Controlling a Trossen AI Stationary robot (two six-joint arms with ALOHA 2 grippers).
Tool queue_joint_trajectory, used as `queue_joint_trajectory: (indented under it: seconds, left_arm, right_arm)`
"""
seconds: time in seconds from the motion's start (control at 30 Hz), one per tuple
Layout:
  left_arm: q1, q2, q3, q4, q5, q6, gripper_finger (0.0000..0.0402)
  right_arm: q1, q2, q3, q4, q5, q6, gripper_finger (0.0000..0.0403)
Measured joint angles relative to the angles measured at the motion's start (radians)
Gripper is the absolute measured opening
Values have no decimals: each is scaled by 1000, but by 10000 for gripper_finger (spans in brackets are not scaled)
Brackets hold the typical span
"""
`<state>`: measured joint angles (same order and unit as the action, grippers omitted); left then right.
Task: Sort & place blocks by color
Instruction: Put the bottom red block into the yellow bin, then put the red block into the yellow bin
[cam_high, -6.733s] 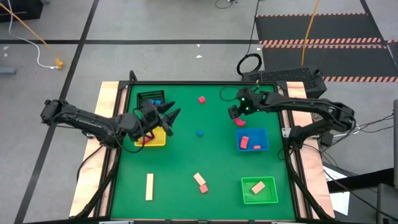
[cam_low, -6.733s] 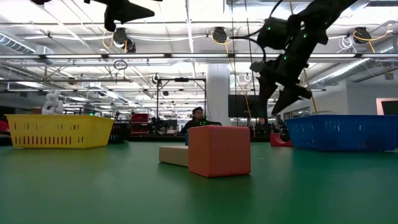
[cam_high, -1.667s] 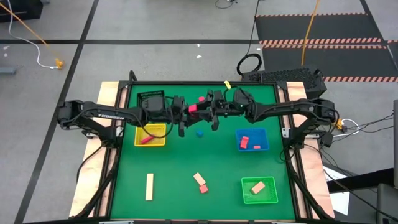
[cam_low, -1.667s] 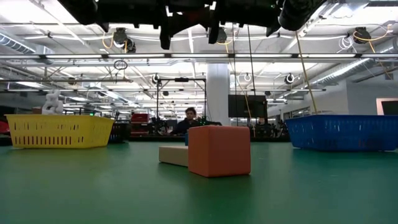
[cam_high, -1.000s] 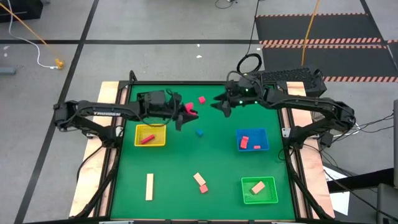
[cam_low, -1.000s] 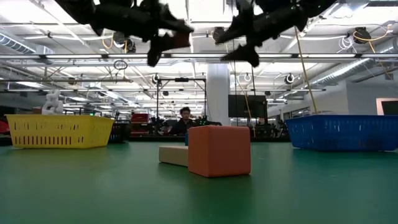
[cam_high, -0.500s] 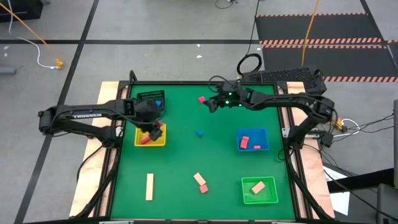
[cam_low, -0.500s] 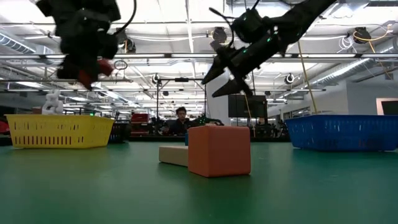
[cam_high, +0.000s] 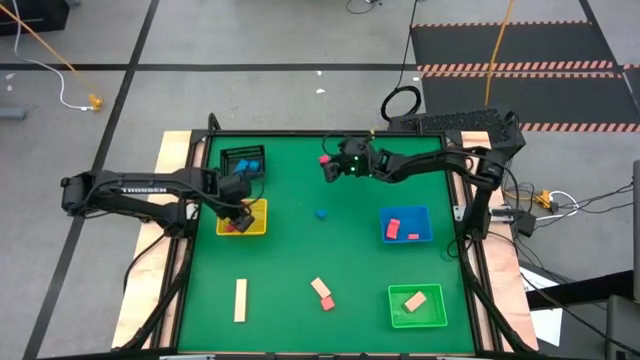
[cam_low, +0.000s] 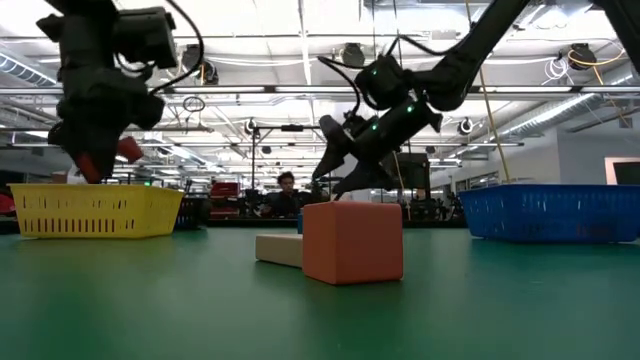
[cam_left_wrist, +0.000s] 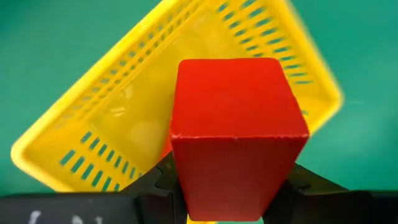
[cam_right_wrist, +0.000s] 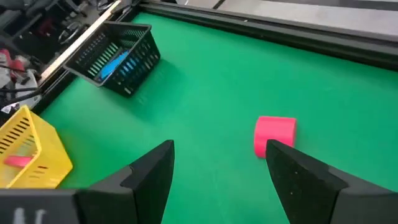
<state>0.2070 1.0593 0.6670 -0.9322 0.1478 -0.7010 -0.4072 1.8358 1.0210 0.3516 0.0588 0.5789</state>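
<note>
My left gripper (cam_high: 238, 212) hangs over the yellow tray (cam_high: 256, 228), shut on a red block (cam_left_wrist: 236, 130); in the low view the red block (cam_low: 128, 150) sits above the tray's rim. My right gripper (cam_high: 329, 169) is open, just near of a pink block (cam_high: 325, 159) that lies flat on the green mat by the far edge; in the right wrist view that pink block (cam_right_wrist: 275, 135) lies just ahead of the right-hand fingertip (cam_right_wrist: 292, 163). A small blue block (cam_high: 321, 213) rests mid-table. Another red piece (cam_right_wrist: 18, 160) lies in the yellow tray. My left gripper pinches the red block by two opposite side faces, between the two fingers. The fingers come from above, pointing down. The block is lifted clear and hangs above the yellow tray (cam_left_wrist: 99, 124).
A black wire basket (cam_high: 243, 160) with a blue piece stands at the far left. The blue tray (cam_high: 425, 213) holds two red pieces and the green tray (cam_high: 440, 318) a tan one. A tan bar (cam_high: 240, 300) and a tan and pink pair (cam_high: 322, 292) lie near.
My left gripper closed on the red block above mid-table, carried it toward the table's left edge and lowered it over the yellow tray. My right gripper moved left toward the pink block by the far edge, staying open.
</note>
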Motion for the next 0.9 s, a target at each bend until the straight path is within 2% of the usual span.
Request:
queue_joint_trajectory:
  seconds: [0.13,0.27,0.33,0.47,0.6,0.73,0.9]
  left_arm:
    - [0,1,-44,28,0,-29,132]
    - [0,1,-49,36,0,-38,137]
    - [0,1,-49,44,0,-41,171]
    - [0,1,-49,48,5,-41,267]
    - [1,1,-49,54,58,-46,331]
    - [1,1,-49,67,129,-75,359]
    - [1,1,-31,67,154,-71,366]
  right_arm:
    - [0,45,0,39,74,-24,243]
    - [-5,70,0,54,102,-47,243]
    - [-6,78,0,61,100,-65,243]
    - [-6,82,0,65,99,-69,250]
    - [-13,82,4,67,98,-28,266]
    - [-49,82,47,-13,88,77,273]
    - [-86,82,114,-92,44,50,274]
